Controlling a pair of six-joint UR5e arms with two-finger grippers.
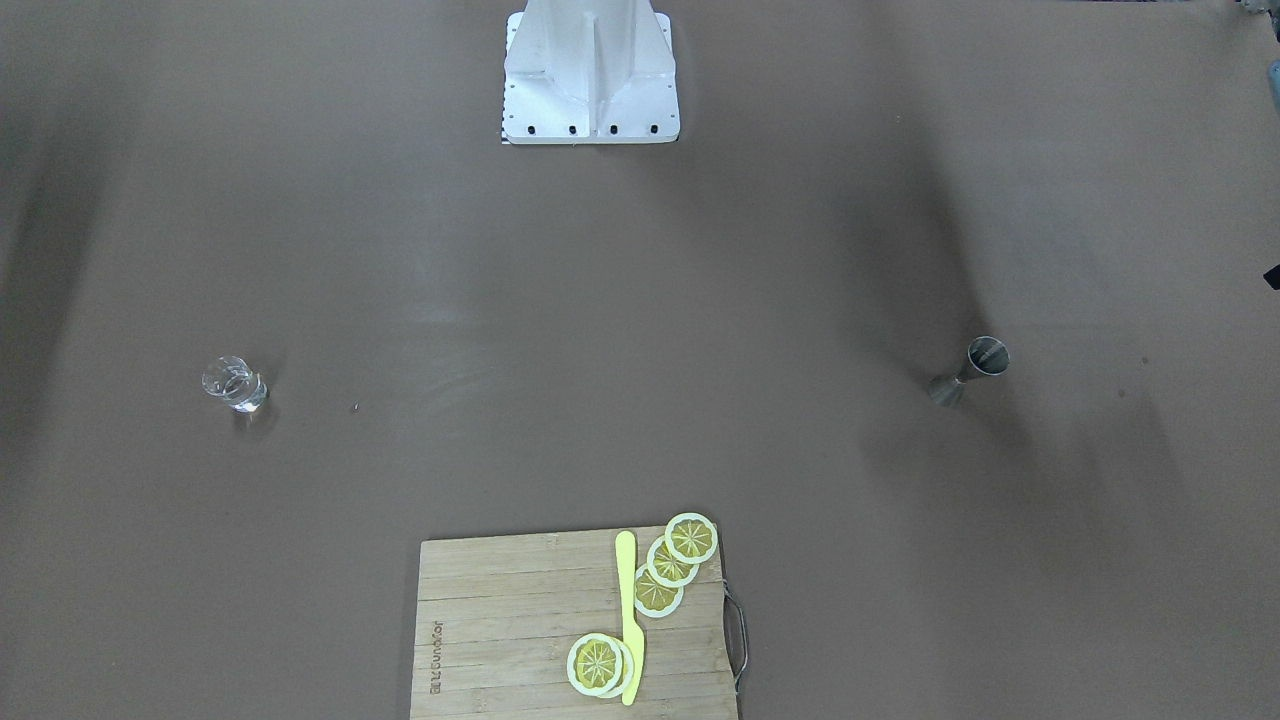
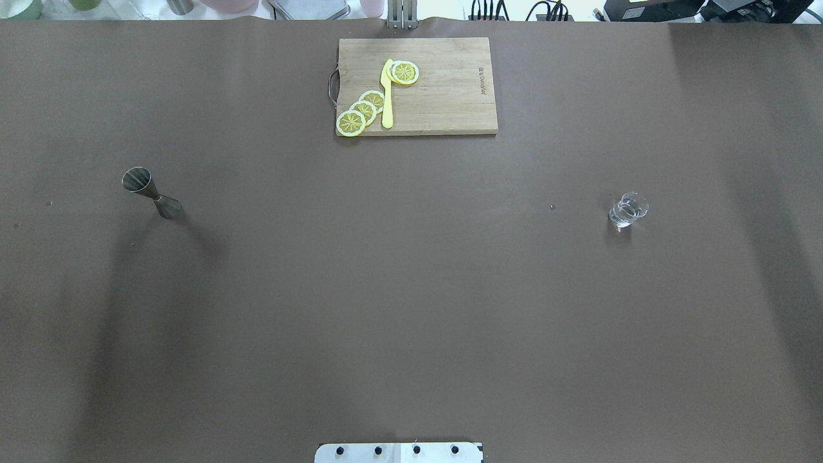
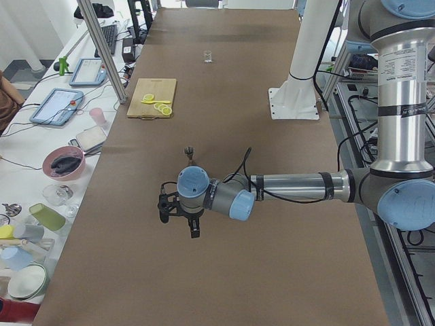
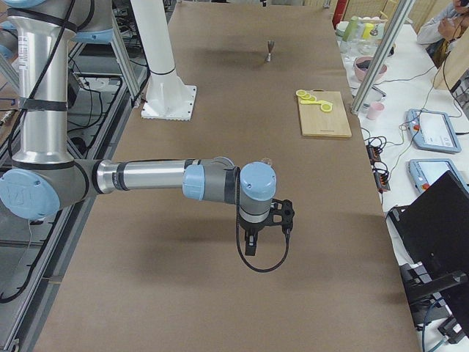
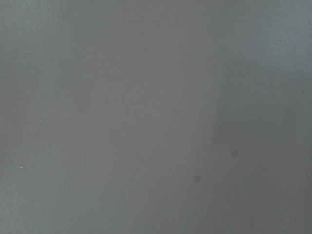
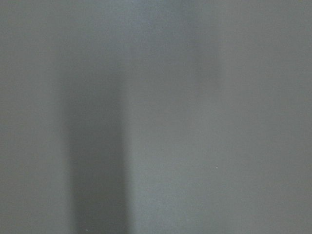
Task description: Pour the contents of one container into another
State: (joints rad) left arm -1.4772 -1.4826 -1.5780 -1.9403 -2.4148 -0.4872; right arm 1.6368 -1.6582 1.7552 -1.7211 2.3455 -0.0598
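The small clear glass (image 2: 628,210) stands upright on the brown table, on my right side; in the front-facing view the glass (image 1: 235,385) is at the left. The steel hourglass jigger (image 2: 151,193) stands upright on my left side, and the jigger (image 1: 968,370) sits at the right of the front-facing view. My left gripper (image 3: 180,221) hangs over the table a short way from the jigger (image 3: 190,153), apart from it. My right gripper (image 4: 267,233) hovers above bare cloth. Both grippers show only in the side views, so I cannot tell whether they are open or shut. Both wrist views hold only bare cloth.
A wooden cutting board (image 2: 450,96) lies at the far middle edge with several lemon slices (image 2: 363,110) and a yellow knife (image 2: 387,93) on it. The white robot base (image 1: 590,80) stands at the near edge. Bowls, cups and tablets crowd the side bench (image 3: 61,163).
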